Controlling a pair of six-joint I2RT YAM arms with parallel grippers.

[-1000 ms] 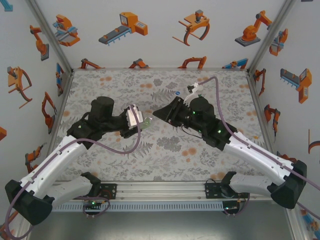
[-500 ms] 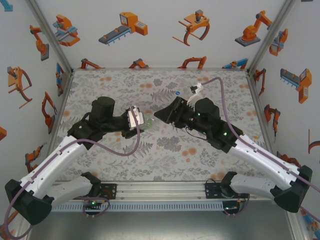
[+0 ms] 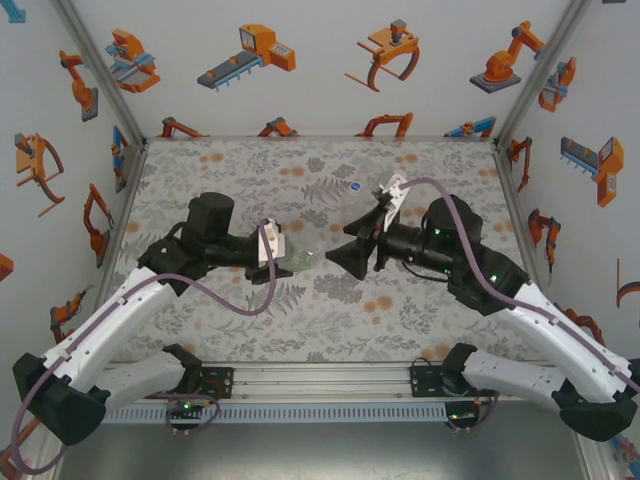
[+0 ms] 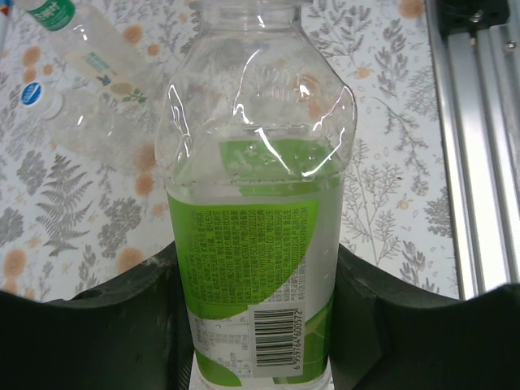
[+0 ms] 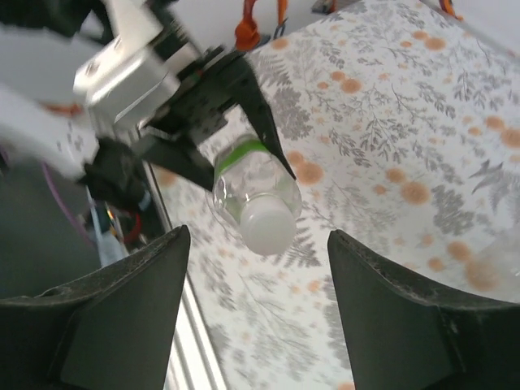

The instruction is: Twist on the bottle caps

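My left gripper is shut on a clear bottle with a green-and-white label and holds it off the table, mouth toward the right arm. A whitish cap sits on that bottle's mouth. My right gripper is open. Its fingers stand on either side of the cap, a little short of it and not touching. From above, the right gripper faces the held bottle and the left gripper. A second bottle lies on the table with a blue cap at its end.
The floral table mat runs between patterned walls. An aluminium rail with both arm bases runs along the near edge, and the rail passes on the near side of the held bottle. A purple cable hangs under the left wrist.
My right gripper has opened and drawn back to the right from the bottle's mouth, turning its wrist; the whitish cap stays on the bottle. The left gripper keeps its hold and has barely shifted.
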